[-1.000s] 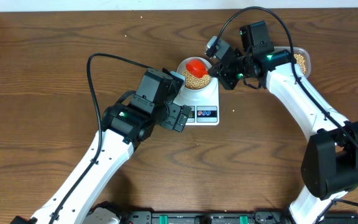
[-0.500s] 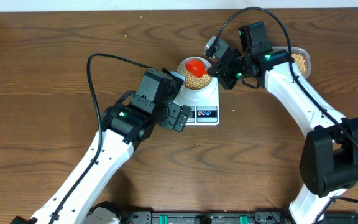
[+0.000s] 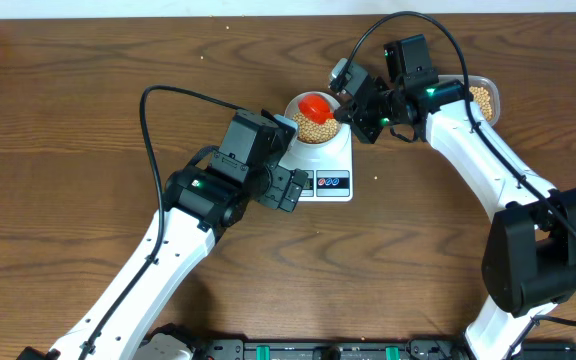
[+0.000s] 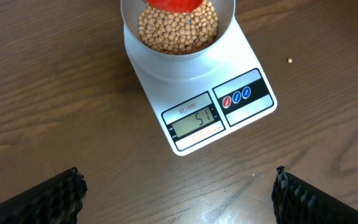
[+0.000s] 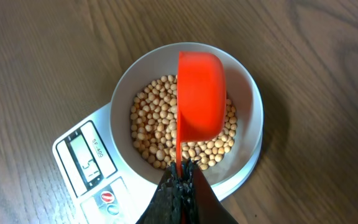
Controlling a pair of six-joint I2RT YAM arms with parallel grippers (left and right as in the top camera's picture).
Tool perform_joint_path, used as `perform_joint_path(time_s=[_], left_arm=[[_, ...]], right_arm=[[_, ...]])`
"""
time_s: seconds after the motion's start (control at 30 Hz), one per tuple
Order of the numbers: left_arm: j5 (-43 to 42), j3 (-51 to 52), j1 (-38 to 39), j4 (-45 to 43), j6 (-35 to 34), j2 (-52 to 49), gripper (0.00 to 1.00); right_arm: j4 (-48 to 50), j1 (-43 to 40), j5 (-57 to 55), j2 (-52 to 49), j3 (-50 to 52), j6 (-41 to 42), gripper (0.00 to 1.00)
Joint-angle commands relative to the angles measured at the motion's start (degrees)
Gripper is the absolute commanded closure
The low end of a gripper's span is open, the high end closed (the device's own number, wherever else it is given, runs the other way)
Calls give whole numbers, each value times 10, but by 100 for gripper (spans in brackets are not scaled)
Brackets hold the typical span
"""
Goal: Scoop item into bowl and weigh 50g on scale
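Observation:
The white bowl (image 3: 300, 106) (image 5: 247, 93) (image 4: 225, 15) stands on the white scale (image 3: 330, 160) (image 4: 166, 81) (image 5: 89, 186), partly filled with tan beans (image 3: 315, 129) (image 4: 178, 30) (image 5: 154, 127). The scale's display (image 4: 196, 121) reads 51. My right gripper (image 3: 352, 108) (image 5: 181, 175) is shut on the thin handle of an orange scoop (image 3: 315, 105) (image 5: 199, 93) (image 4: 173, 5), whose cup is turned on its side over the bowl. On the near side of the scale my left gripper (image 3: 290, 189) (image 4: 178, 186) hovers open over bare table, holding nothing.
A clear container of beans (image 3: 484, 97) sits at the far right behind my right arm. Single stray beans lie on the wooden table (image 3: 68, 120) at the scale's right (image 4: 289, 60) (image 3: 374, 180).

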State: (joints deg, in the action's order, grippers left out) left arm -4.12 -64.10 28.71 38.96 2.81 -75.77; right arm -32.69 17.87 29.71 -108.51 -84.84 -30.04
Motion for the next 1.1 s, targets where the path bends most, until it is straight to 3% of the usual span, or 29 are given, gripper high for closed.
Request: perform_joint_path(time_s=[0.0,1.07], left_arm=[[7,0,-2,1,-1,-4,2],[7,0,-2,1,-1,-4,2]], right_arm=[[2,6,-4,-9,2,-10,99],[-10,6,-6,-33,2,-18,99]])
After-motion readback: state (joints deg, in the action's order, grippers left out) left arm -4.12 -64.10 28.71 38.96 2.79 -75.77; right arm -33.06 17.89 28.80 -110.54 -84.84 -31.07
